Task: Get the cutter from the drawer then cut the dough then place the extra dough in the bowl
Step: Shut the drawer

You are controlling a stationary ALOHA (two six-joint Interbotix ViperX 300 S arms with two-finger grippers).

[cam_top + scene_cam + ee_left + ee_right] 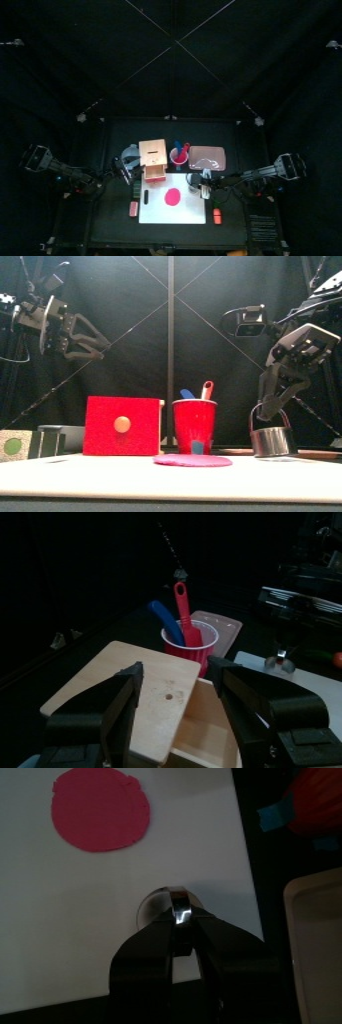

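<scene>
From my station I see the right gripper (263,414) closed tight on the flat metal band handle of the cutter (271,440), so the metal ring hangs straight below the jaws. The cutter is low at the right part of the white cutting board (80,928); I cannot tell if its rim touches the board. The dough (191,460), a flat pink disc, lies on the same board, to the left of the cutter and apart from it, and it looks whole. The left gripper (174,677) is high over the wooden box (123,426) with its two jaws wide apart and nothing between them. The box stands behind the board at the left, its red drawer front turned to the front of the table. Just beside it on the right stands the red cup (194,421), with the blue knife (187,394) and the red knife (206,389) standing up in it. The pink tray (210,160) lies right of the cup, behind the board.
</scene>
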